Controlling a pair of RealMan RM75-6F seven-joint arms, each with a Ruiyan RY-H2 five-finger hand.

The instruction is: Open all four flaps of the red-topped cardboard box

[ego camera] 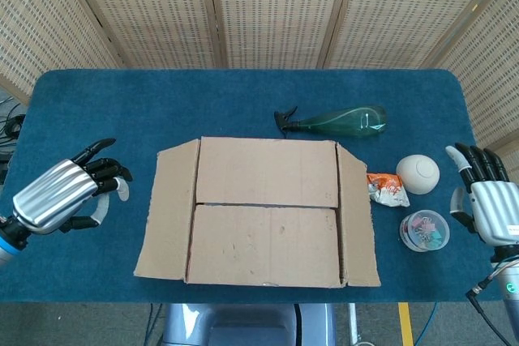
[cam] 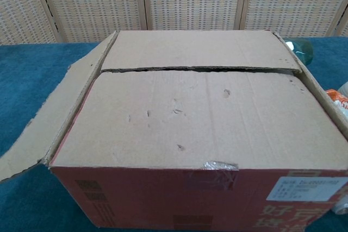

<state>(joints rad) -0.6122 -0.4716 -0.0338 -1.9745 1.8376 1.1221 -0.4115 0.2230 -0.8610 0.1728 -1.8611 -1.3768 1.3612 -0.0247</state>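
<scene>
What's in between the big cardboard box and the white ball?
In the head view, a crumpled orange and white snack packet lies on the blue cloth between the cardboard box and the white ball, right beside the box's open right flap.

Even, bright, diffuse light fills both views, shadows stay faint and soft, no glare shows, and focus is sharp apart from slight softness at the chest view's edges.
</scene>
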